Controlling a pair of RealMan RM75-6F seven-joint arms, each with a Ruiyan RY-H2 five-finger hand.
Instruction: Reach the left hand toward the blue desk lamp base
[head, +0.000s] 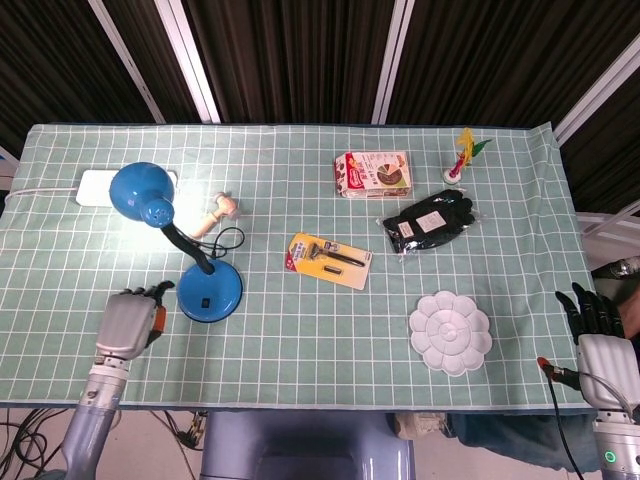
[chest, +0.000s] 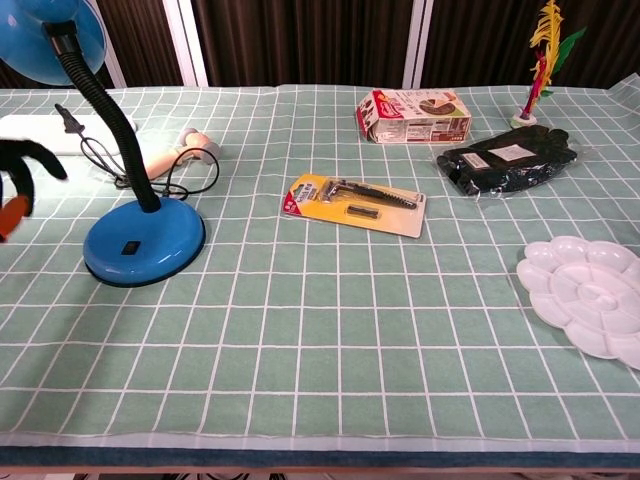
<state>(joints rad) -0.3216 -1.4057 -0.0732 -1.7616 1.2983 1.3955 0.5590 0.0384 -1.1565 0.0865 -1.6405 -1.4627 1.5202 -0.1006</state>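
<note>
The blue desk lamp stands at the table's left, its round base (head: 210, 292) (chest: 143, 250) flat on the cloth and its shade (head: 137, 188) bent over to the left, casting a bright patch. My left hand (head: 128, 320) hovers just left of the base with a small gap between them. Its dark fingers (chest: 25, 165) are curved and apart, holding nothing. My right hand (head: 600, 340) stays off the table's right edge, fingers (head: 588, 305) spread and empty.
A white power strip (head: 100, 185) and a wooden-handled tool (head: 215, 215) with the lamp's cord lie behind the base. Further right are a carded razor pack (head: 328, 260), a snack box (head: 372, 173), black gloves (head: 430, 222), a white palette (head: 450, 332) and a feather shuttlecock (head: 462, 155).
</note>
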